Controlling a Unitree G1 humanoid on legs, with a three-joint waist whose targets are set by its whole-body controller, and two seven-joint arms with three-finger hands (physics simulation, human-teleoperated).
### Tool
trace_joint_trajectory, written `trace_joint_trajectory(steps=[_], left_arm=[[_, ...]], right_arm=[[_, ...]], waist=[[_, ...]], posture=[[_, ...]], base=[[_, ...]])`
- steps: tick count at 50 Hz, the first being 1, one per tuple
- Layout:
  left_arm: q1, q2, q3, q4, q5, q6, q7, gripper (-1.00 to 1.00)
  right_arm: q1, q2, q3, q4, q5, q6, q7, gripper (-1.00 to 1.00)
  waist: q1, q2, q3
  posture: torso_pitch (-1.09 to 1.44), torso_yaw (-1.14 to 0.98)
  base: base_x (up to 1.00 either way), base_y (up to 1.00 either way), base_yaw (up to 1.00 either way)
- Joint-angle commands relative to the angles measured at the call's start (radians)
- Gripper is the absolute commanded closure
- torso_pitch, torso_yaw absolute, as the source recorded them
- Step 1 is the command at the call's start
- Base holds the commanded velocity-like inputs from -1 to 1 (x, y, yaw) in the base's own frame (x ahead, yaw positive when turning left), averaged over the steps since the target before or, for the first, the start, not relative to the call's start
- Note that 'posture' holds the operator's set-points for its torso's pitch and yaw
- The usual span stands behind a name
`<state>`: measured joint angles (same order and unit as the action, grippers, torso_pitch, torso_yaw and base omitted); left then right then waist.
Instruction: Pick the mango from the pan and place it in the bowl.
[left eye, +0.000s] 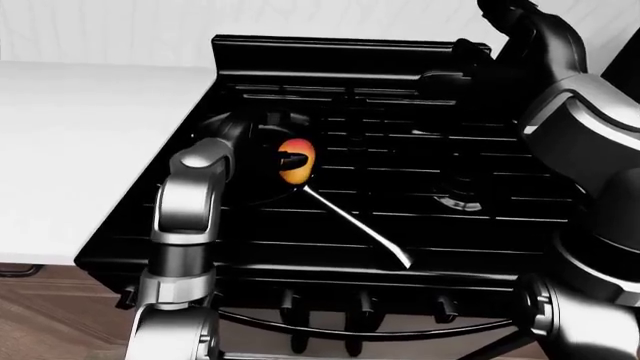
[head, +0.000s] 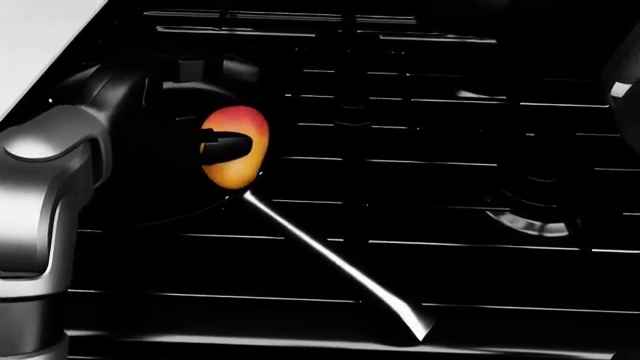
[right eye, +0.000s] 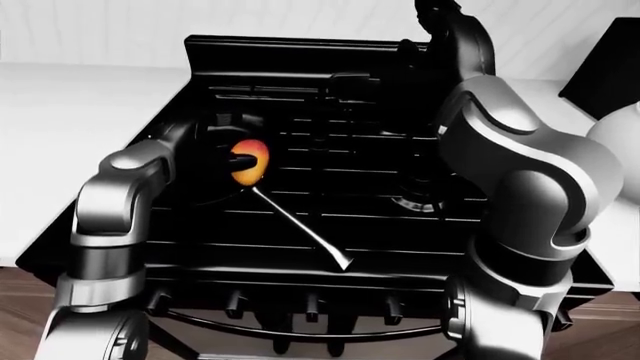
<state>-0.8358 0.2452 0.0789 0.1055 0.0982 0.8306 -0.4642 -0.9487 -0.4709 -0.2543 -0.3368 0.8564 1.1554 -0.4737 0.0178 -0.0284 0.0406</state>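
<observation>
One orange-yellow mango (head: 235, 150) gripped by left robot hand (head: 215, 142).

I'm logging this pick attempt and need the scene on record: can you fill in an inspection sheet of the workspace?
Surface: black stove with grates, set between white counters.
Job's things: mango in the dark pan; the pan's handle runs toward the lower right of the head view. No bowl identified.
Clutter: a black box-like object and a white rounded object by the right counter.
Grippers: left hand at the mango, one dark finger lying across it; a full grip cannot be told. Right hand raised over the stove's top end in the left-eye view, its fingers too dark to read.
Cables: nothing seen.
Surroundings: stove knobs, wooden floor, pale wall.
</observation>
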Motion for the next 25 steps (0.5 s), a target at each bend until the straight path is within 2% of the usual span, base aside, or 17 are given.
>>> trace_joint_trajectory(steps=[1, 4, 6, 25], left_arm=[[-0.023, 0.005, -0.001, -0.028, -0.002, -0.010, -0.016, -0.09], [-0.018, 0.005, 0.001, -0.021, 0.000, -0.022, -0.019, -0.08], [-0.017, 0.002, 0.001, -0.022, 0.002, -0.020, -0.019, 0.03], [0.006, 0.017, 0.008, -0.026, 0.003, -0.032, -0.049, -0.27]], right_arm=[[-0.031, -0.012, -0.014, -0.020, -0.002, -0.027, 0.001, -1.00], [-0.031, -0.012, -0.013, -0.020, -0.003, -0.027, 0.001, -1.00], [-0.028, -0.012, -0.011, -0.017, -0.008, -0.033, 0.007, -1.00], [-0.028, -0.006, -0.013, -0.021, -0.016, -0.028, 0.010, -1.00]], waist=[[0.000, -0.001, -0.026], [0.000, -0.001, -0.026], [0.000, -0.001, -0.026], [0.000, 0.000, -0.025]], posture=[[0.00, 0.00], [0.00, 0.00], [0.00, 0.00], [0.00, 0.00]], base=[[0.00, 0.00, 0.00], [0.00, 0.00, 0.00], [0.00, 0.00, 0.00], [0.00, 0.00, 0.00]])
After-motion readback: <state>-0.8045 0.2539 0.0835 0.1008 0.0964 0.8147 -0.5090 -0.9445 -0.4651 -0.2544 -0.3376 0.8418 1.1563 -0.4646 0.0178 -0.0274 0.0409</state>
